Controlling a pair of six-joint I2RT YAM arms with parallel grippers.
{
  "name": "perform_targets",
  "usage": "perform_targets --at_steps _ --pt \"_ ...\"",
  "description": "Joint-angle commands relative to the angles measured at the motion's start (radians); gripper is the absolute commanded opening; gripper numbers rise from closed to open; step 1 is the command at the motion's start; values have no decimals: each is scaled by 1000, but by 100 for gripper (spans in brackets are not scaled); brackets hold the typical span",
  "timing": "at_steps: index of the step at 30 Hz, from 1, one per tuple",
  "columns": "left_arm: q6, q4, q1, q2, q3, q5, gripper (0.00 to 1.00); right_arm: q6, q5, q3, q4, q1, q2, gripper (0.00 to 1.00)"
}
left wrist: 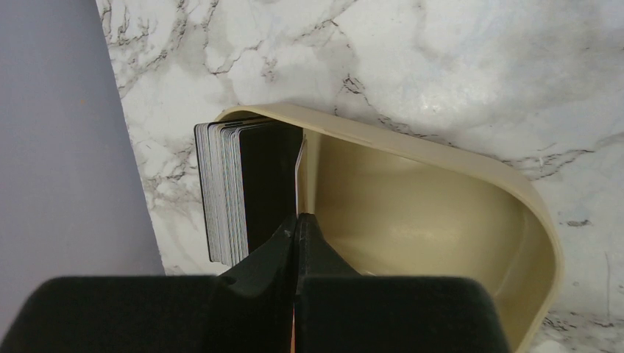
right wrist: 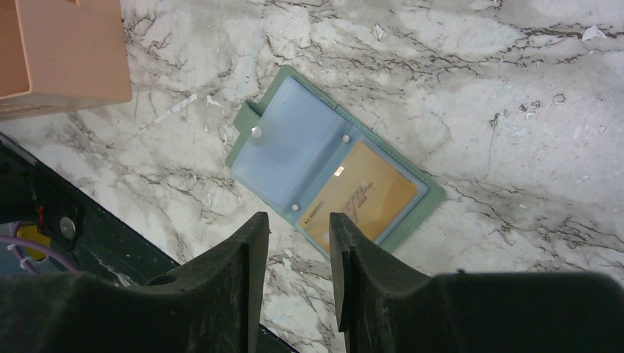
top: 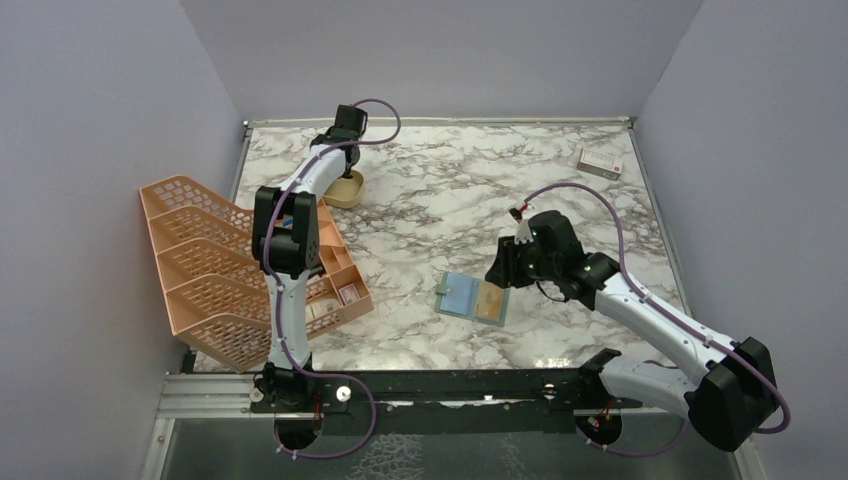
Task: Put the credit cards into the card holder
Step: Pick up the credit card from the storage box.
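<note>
Top view: a peach rack (top: 215, 280) stands at 9 o'clock. At 10 o'clock the left arm half hides the gold tin (top: 345, 192). Only the left wrist view looks inside it: a stack of cards (left wrist: 228, 187) stands on edge, and the left gripper (left wrist: 296, 219) is pinched tight on one thin card (left wrist: 299, 173). At 5 o'clock the card holder (top: 473, 298) lies open. The right wrist view shows a tan card (right wrist: 364, 198) in its pocket. The right gripper (right wrist: 298, 224) hovers beside it, partly open and empty.
</note>
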Motion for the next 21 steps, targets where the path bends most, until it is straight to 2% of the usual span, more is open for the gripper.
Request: perform_targets --at_steps 1,4,9,13,21 --pt "-83 -63 -13 -100 40 107 0 25 -27 -14 40 3 -26 36" --pt "-151 -76 -13 -145 29 191 0 52 -33 -4 32 4 -34 36" --pt "-275 -77 -13 -233 -16 432 0 108 -57 -19 66 4 -63 36" --pt "-344 -61 -13 -285 -54 571 0 152 -75 -23 87 4 -73 36" --pt "-495 76 -12 -417 -253 912 0 254 -100 -16 180 4 -67 36"
